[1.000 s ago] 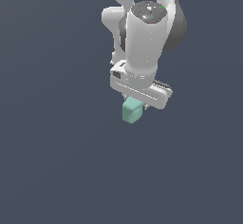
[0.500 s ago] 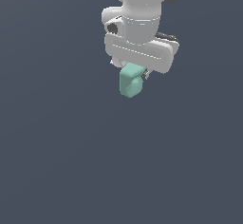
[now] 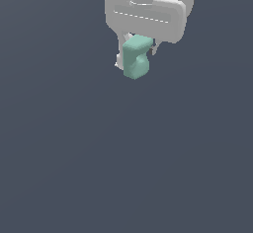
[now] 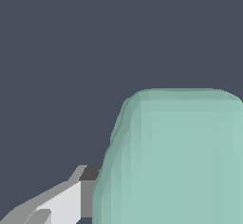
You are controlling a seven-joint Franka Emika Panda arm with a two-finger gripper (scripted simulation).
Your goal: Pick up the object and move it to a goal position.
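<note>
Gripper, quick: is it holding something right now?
Gripper: closed, holding the mint-green block between its jaws.

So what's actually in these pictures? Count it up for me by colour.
Mint-green: 1, the block held in the claw
White: 1, the robot's claw with its arm
Dark grey-blue: 1, the plain background
Total: 3

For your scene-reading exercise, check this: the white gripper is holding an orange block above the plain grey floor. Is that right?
Not quite: the block is mint-green, not orange, as the exterior view shows. The rest stands: the white gripper holds it above the plain grey floor.
</note>
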